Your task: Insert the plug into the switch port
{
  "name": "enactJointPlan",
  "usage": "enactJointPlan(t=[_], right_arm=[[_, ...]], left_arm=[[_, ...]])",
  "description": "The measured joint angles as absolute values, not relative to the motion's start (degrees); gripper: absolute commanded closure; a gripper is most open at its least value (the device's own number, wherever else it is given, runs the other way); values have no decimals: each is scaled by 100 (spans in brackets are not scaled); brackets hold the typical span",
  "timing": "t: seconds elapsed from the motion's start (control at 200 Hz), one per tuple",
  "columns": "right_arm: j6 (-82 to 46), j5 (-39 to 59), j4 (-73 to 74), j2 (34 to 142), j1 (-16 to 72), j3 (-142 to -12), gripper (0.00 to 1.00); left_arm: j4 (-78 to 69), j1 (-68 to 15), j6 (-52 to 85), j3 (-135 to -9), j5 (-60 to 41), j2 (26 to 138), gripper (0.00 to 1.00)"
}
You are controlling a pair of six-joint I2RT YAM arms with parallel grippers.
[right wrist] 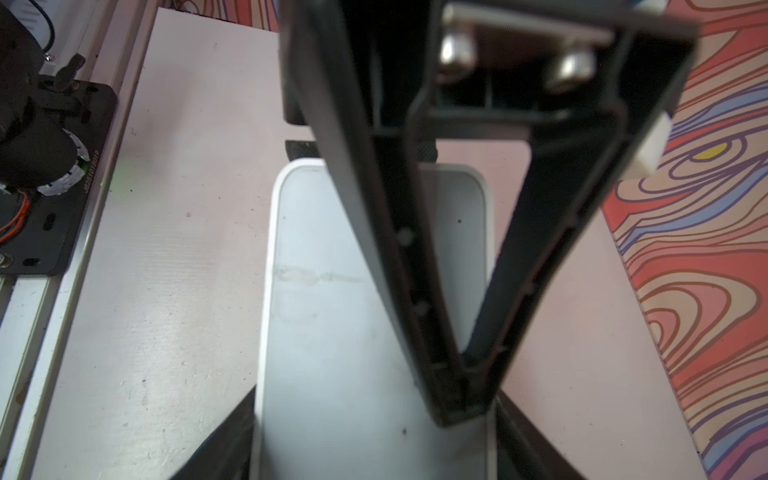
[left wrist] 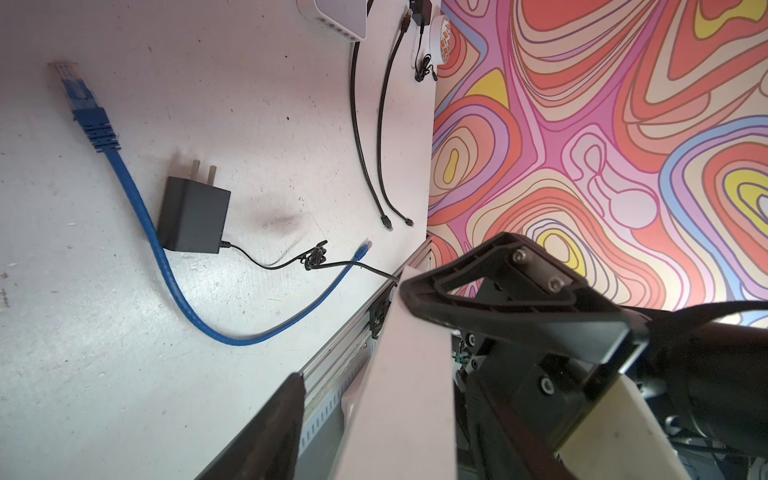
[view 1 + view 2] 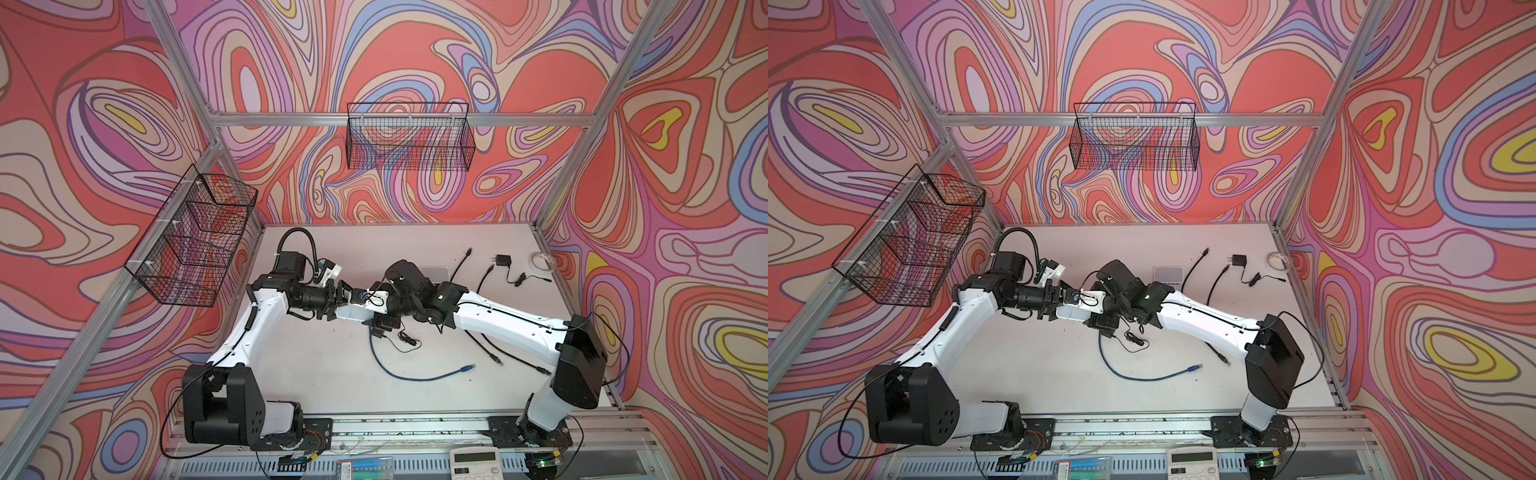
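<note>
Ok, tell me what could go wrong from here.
1. The white switch is up off the table in the right gripper; the left gripper shows a gap at one finger. An early release could drop it.
2. The blue cable runs against the black adapter, whose thin lead crosses it. Lifting its plug may drag both.
3. Both grippers are at the switch, so neither is free for the plug.

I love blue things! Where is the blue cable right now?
In both top views the blue cable lies curved on the middle of the table, toward its front edge. The left wrist view shows it passing right beside the black charger.
</note>
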State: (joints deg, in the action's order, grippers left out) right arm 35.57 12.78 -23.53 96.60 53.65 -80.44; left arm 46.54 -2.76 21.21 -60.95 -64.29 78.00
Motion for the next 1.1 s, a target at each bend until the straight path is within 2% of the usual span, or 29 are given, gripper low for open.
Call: enactJointPlan(t=[0.496, 0.831, 1.102], right_arm=[[4117, 1221, -2355, 9865, 5367, -8357, 76], [4132, 1223, -2462, 9953, 5354, -8442, 76], [4154, 1260, -2471, 9953, 5339, -8442, 76]], left_arm=[[4591, -301, 2126, -6027, -6449, 7813, 42], [4519, -296, 2123, -5946, -6410, 7811, 50], [4523, -296, 2123, -5946, -6425, 7811, 45]])
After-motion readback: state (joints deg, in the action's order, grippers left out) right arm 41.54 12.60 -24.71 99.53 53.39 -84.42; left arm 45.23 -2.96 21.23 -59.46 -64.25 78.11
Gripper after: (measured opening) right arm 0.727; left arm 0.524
